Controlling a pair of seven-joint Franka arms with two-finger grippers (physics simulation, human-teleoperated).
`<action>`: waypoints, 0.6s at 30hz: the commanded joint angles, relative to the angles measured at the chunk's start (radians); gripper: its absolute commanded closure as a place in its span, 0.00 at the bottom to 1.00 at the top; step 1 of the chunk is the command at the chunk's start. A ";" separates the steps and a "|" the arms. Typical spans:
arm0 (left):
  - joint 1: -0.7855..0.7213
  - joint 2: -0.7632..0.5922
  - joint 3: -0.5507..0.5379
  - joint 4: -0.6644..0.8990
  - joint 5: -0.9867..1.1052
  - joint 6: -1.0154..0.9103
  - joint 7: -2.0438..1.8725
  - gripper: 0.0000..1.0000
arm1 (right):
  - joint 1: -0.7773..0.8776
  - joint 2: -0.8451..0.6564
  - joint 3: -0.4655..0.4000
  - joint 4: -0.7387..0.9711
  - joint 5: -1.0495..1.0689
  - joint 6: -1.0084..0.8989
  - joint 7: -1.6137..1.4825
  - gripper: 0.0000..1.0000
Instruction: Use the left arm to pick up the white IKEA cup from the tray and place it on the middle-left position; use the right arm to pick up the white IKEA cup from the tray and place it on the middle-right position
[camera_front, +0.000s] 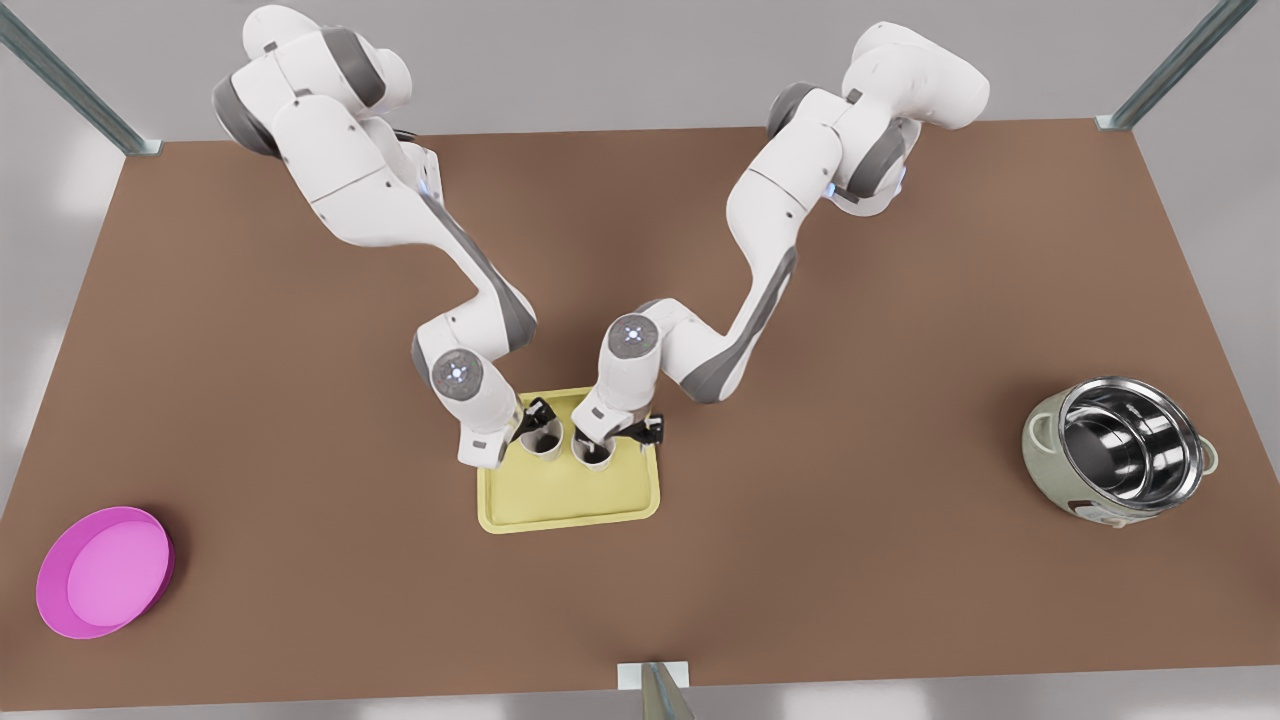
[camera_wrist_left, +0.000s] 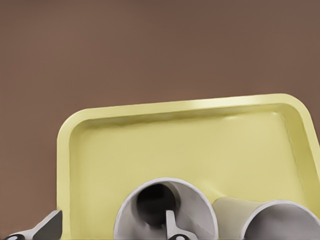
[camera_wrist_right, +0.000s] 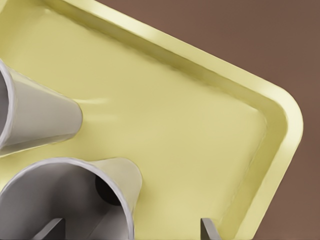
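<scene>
Cups stand side by side in the far half of the tray (camera_front: 570, 500), a pale yellow rectangle with a low rim lying near the middle of the brown counter (camera_front: 850, 560). Both arms reach down to it, one to each cup.

On the front view's left, the left gripper (camera_front: 532, 425) is at the left cup (camera_front: 541, 438). In the left wrist view, one finger (camera_wrist_left: 172, 227) is inside the cup's mouth (camera_wrist_left: 165, 212) and the other (camera_wrist_left: 47, 227) is outside its wall, so the fingers straddle the rim with a wide gap between them; whether they press the wall I cannot tell. The neighbouring cup (camera_wrist_left: 280, 220) sits just beside it.

On the front view's right, the right gripper (camera_front: 622, 432) is at the right cup (camera_front: 594, 450). In the right wrist view, one finger (camera_wrist_right: 50, 230) is inside that cup (camera_wrist_right: 70, 200) and the other (camera_wrist_right: 209, 230) is outside it over the tray floor (camera_wrist_right: 190, 130), again spread apart across the rim. The other cup (camera_wrist_right: 40, 120) lies close by.

Both cups rest on the tray. Counter to either side of the tray is plain brown. A magenta plate (camera_front: 103, 570) sits at the near corner on the front view's left, and a rice cooker (camera_front: 1120, 458) with a shiny metal bowl sits far to the front view's right.
</scene>
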 joint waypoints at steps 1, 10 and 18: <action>-0.004 0.012 0.000 0.000 0.012 0.009 -0.128 0.00 | 0.001 0.009 0.000 -0.003 0.001 0.020 0.023 0.00; -0.010 0.035 0.002 0.003 0.010 0.073 -0.139 0.41 | 0.004 0.009 0.005 0.004 0.004 0.008 0.063 0.81; 0.002 0.012 0.002 0.010 -0.004 0.035 -0.138 0.75 | -0.021 -0.111 -0.005 0.016 0.004 -0.127 0.048 0.96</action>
